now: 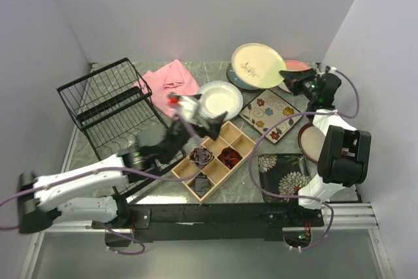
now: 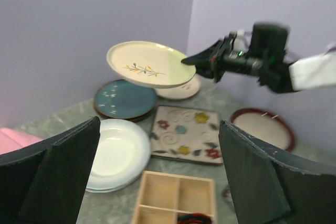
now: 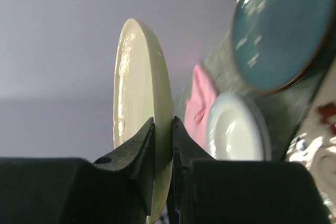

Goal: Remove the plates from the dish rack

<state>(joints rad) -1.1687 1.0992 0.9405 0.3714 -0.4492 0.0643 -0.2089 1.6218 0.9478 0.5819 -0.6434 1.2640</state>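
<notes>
This is a robot test cell in a lab, not a real kitchen. Plain pale panels (image 1: 196,11) box in a small marble-patterned table (image 1: 245,184) on its left, far and right sides. A left arm (image 1: 78,184) and a right arm (image 1: 339,155), both cabled, are bolted to a black rail (image 1: 215,213) at the near edge. A dish rack (image 1: 104,106) and plates (image 1: 266,114) are staged on top.

No legible text, label, brand or number in any view. Only marks seen are painted decoration: a flower sprig on the cream plate (image 2: 149,69), coloured blossoms and swirls on the square plate (image 2: 184,135).
</notes>
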